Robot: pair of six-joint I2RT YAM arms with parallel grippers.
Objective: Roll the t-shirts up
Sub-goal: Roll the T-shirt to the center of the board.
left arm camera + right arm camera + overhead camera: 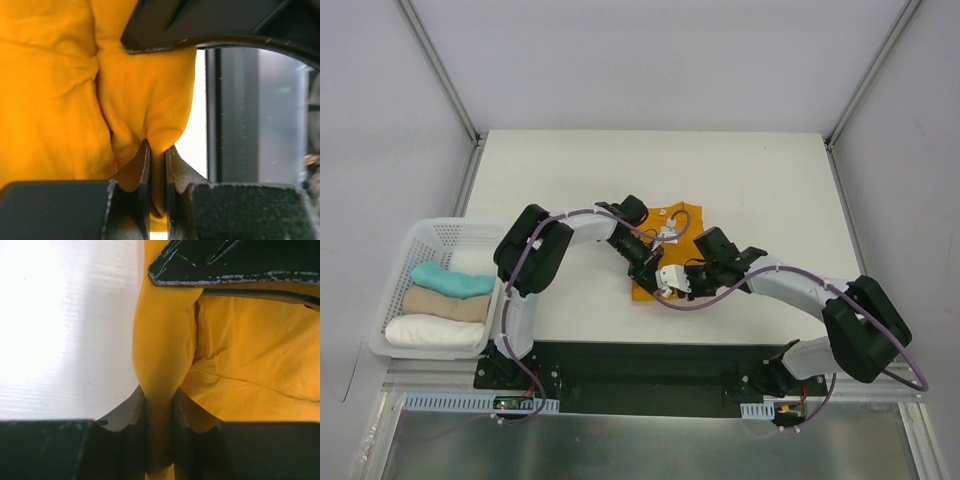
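Wrist views: a fold of the t-shirt (60, 90) is clamped by the left gripper (157, 152) and by the right gripper (159, 396). Overhead only: basket (395, 285) of rolled cloths (445, 303).

Both arms are bent inward over the t-shirt (682, 215); the left pincer (157, 165) and right pincer (160, 405) are each clamped on a fold at its near edge

**White table inside a pale panelled booth**

Table top (770, 180) white and matt, evenly lit from above. Hard glare on it in the right wrist view. Pale grey wall panels (650, 60) on three sides, aluminium struts (440, 70) at the back corners. Black base plate (650, 365) along the near edge, brushed metal sheet (650, 450) below. White mesh basket (400, 280) at the table's left.
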